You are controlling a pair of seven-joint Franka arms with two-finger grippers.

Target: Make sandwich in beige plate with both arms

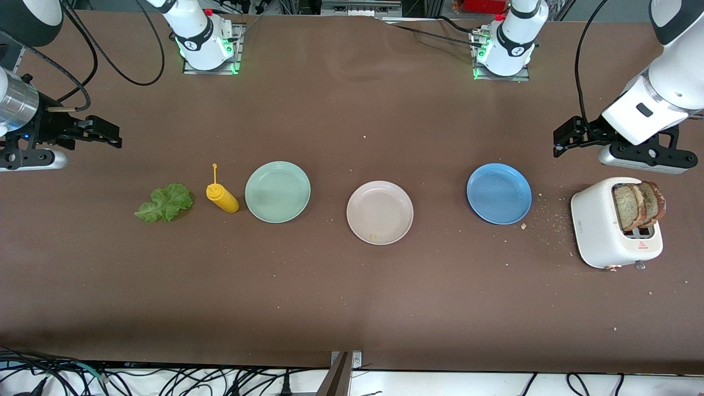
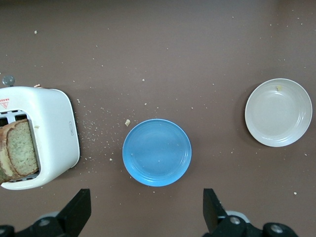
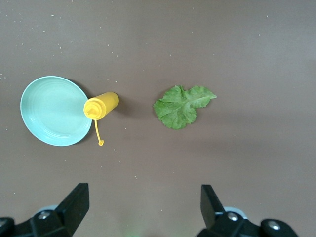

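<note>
**Ingredients split between the arms, beige plate bare in the middle**

Everything is laid out around the beige plate (image 1: 379,212), which sits mid-table with nothing on it but a crumb near its rim, so no part of the sandwich is assembled yet. Its central spot looks chosen so that either arm can reach it.

Toward the left arm's end from the beige plate come the blue plate (image 1: 499,193) and then the white toaster (image 1: 615,223), with two slices of bread (image 1: 639,205) standing upright in its slot, crusts up and easy to pinch from above. Crumbs are scattered between toaster and blue plate. The left gripper (image 1: 572,136) hangs above the table near the toaster, fingers spread wide and holding nothing.

Toward the right arm's end from the beige plate lie the mint-green plate (image 1: 278,192), a yellow squeeze bottle (image 1: 222,197) standing upright just beside it, and the lettuce leaf (image 1: 165,203) flat on the table. The right gripper (image 1: 104,133) hovers above that end, fingers likewise apart and empty.

The split suggests bread for the left arm and lettuce for the right.
</note>
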